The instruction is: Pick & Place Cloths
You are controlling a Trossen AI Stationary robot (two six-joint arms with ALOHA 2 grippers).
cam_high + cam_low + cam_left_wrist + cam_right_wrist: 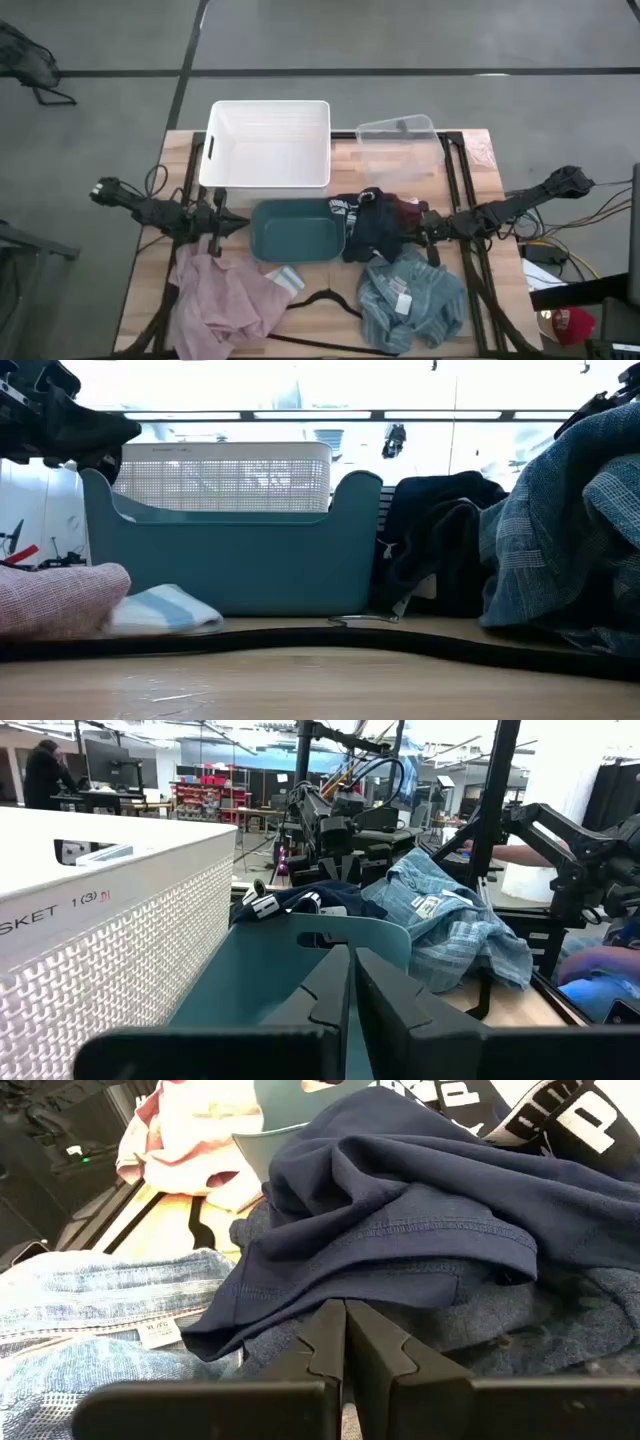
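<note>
The wooden table (330,310) is seen from above with 3 bins set across its middle and far side. The white bin (268,143) is placed at the far edge, and the clear bin (398,147) is set just beside it on the right arm's side. The teal bin (297,229) is placed nearer, just in front of the white bin, between the 2 arms.

The pale pink cloth (222,298) is spread on the near part of the table on the left arm's side, in front of the left gripper. The light blue striped cloth (412,297) is heaped on the near part on the right arm's side, with its white tag (401,303) turned upward. The navy cloth (372,222) is bunched against the teal bin's end on the right arm's side, touching the blue cloth, and a maroon cloth (409,209) is partly shown just beyond it. A black hanger (325,297) is laid between the pink and blue cloths. A small white sock (284,277) is laid at the pink cloth's edge, just in front of the teal bin.

The left gripper (352,982) is held beside the teal bin's end, its fingers pressed together with nothing between them. The right gripper (345,1339) is held just beside the navy cloth, its fingers likewise closed on nothing.
</note>
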